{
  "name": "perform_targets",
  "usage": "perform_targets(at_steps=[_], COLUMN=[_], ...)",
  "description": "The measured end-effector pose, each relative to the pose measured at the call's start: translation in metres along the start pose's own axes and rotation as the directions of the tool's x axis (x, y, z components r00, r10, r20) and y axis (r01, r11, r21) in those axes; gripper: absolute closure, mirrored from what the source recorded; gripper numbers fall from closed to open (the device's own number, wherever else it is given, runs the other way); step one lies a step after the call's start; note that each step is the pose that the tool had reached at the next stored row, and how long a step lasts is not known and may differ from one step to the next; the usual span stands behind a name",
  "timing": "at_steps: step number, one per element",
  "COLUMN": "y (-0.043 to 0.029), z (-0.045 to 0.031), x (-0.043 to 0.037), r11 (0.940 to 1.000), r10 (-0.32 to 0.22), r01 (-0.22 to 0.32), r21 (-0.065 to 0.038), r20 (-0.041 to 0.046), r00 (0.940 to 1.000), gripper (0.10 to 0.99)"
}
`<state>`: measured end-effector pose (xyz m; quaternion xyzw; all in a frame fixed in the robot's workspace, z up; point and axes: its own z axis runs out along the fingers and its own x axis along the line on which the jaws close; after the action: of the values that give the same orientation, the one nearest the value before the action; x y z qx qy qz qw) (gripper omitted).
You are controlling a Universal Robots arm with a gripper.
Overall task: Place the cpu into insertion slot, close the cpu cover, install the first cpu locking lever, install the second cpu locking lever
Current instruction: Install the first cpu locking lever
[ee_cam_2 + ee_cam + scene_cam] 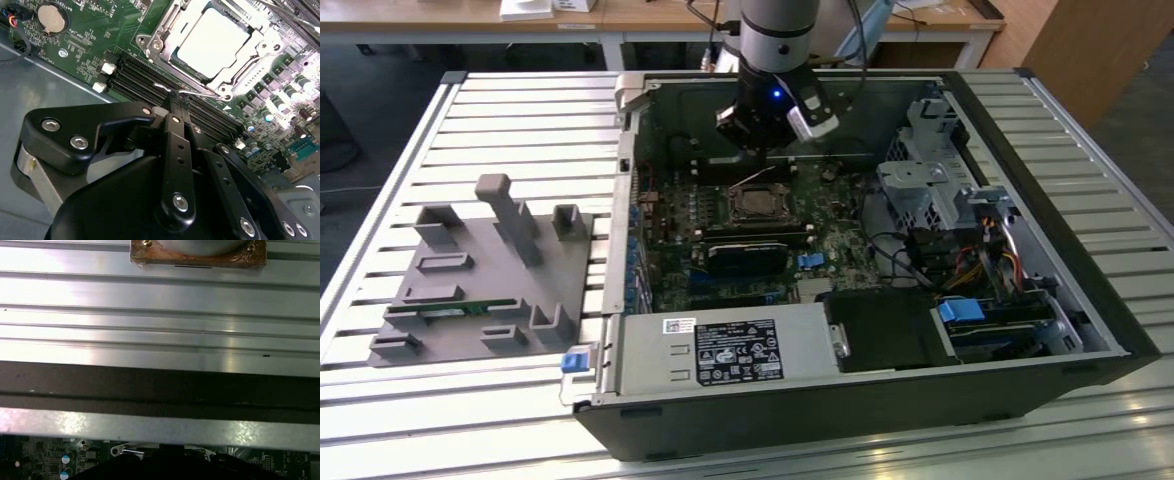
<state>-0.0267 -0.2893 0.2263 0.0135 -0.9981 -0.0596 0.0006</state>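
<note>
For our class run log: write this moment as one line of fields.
chip: seated in socket | cover: closed over chip | gripper: shut on lever wire beside socket | case: open

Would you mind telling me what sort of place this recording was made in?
Probably a robotics lab or test bench for computer assembly. An open computer case lies on a slatted metal table, a grey parts fixture sits beside it, and the arm's gripper works over the green board near the cpu.
</note>
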Motion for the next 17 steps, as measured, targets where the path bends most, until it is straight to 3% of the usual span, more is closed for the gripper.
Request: perform_targets(at_steps=[8, 17], y=[-0.0014, -0.0035], z=[0.0007, 0.0065], x=[-0.0028, -0.0064], r11=[1.0, 1.0], r10=[0.0, 0.0], r01=[0.0, 0.0], r21=[0.0, 0.0], r20=[0.0001, -0.0004], r00=[1.0, 1.0], gripper=[0.969, 0.969])
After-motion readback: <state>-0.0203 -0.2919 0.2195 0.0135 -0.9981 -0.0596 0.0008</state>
